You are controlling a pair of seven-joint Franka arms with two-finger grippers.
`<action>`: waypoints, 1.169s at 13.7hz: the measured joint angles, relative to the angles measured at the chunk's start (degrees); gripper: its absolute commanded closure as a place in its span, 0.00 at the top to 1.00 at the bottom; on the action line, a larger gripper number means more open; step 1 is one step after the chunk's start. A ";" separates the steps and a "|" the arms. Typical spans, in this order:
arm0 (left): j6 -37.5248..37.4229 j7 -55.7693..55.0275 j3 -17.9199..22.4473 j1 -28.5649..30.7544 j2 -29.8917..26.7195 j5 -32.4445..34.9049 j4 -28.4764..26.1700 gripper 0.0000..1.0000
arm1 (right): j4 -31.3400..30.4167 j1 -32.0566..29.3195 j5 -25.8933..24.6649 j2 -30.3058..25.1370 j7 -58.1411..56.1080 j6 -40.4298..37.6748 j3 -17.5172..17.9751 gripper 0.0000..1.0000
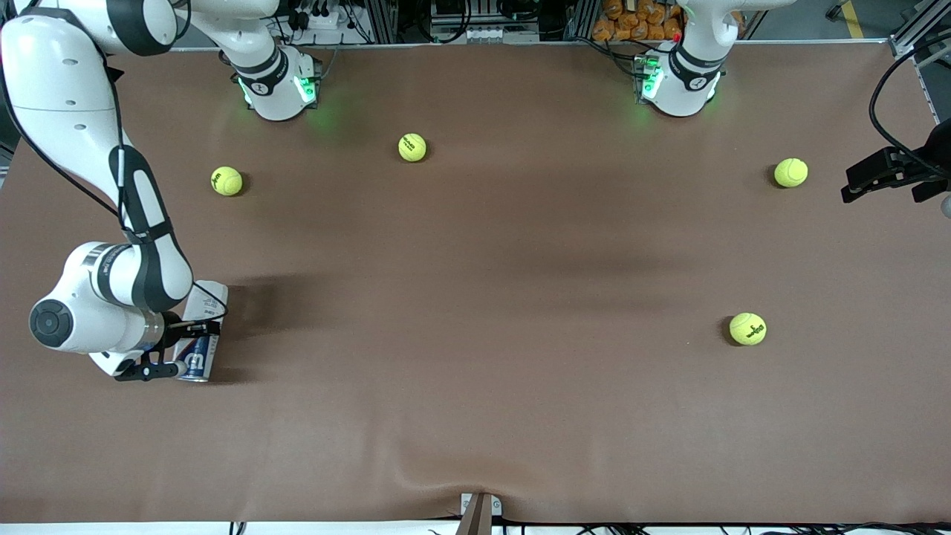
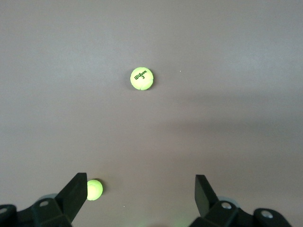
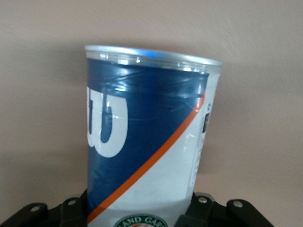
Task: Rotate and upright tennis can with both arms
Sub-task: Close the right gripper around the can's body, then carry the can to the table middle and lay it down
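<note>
Presently the slim clear-plastic tennis can with the navy and white label (image 1: 200,334) is seen held just above the brown bench (image 1: 475,334), at the right arm's end, well apart from the yellow-green tennis balls (image 1: 226,180). The right end effector (image 1: 169,349) is clamped across the can's body, apparently near mid-length, though the wrist partly hides it. The left end effector (image 2: 141,194) hangs wide and empty over the bench, waiting. The can is judged light, thin-walled and slick; firm squeezing could dent it, so the stiffer silvery rim (image 3: 154,56) is favoured.
</note>
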 measured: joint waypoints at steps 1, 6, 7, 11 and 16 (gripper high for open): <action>-0.01 0.00 -0.01 -0.01 0.08 0.00 -0.01 1.00 | 2.61 1.46 -0.30 -0.65 -0.14 -3.30 0.08 0.66; -0.01 0.00 -0.09 -0.04 0.28 0.00 -0.01 1.00 | 8.95 12.52 -2.84 -4.69 -9.10 -10.42 0.51 0.66; -0.01 0.00 -0.09 -0.04 0.28 0.00 -0.01 1.00 | 8.99 14.70 -2.84 -4.74 -12.39 -9.84 0.67 0.67; -0.01 0.00 -0.11 -0.04 0.28 -0.02 -0.01 1.00 | 8.88 21.56 -2.86 -4.31 -23.45 -3.48 3.01 0.67; -0.05 0.00 -0.12 -0.02 0.29 -0.54 -0.01 1.00 | 8.55 30.01 -3.51 -3.01 -31.13 4.37 6.03 0.70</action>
